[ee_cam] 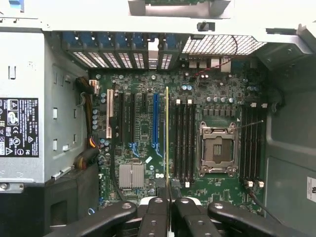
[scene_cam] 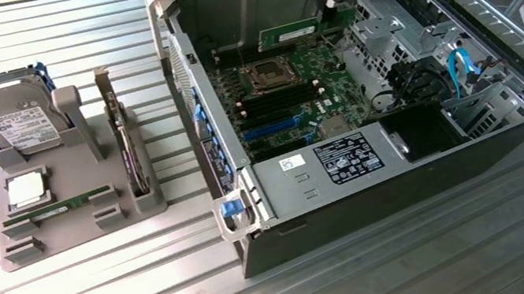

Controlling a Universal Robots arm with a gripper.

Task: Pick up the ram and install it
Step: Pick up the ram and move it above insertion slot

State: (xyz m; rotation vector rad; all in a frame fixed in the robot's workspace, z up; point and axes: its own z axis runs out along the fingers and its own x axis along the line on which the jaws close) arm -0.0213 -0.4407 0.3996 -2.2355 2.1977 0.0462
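The ram [scene_cam: 305, 30] is a long thin green stick, and my gripper [scene_cam: 332, 2] is shut on its upper edge, holding it above the far end of the motherboard [scene_cam: 282, 104] inside the open computer case [scene_cam: 515, 129]. In the wrist view the ram [ee_cam: 167, 133] appears edge-on as a thin line running out from between the black fingers [ee_cam: 154, 217]. There it hangs just beside the row of black memory slots [ee_cam: 183, 143], next to the open processor socket [ee_cam: 217, 150].
At the exterior view's left, a grey holder [scene_cam: 61, 220] carries a hard drive [scene_cam: 12, 117], a square silver chip [scene_cam: 26, 189], another thin green stick [scene_cam: 74, 202] and an upright card with a bracket [scene_cam: 120, 139]. The power supply [scene_cam: 324, 164] and case walls surround the board.
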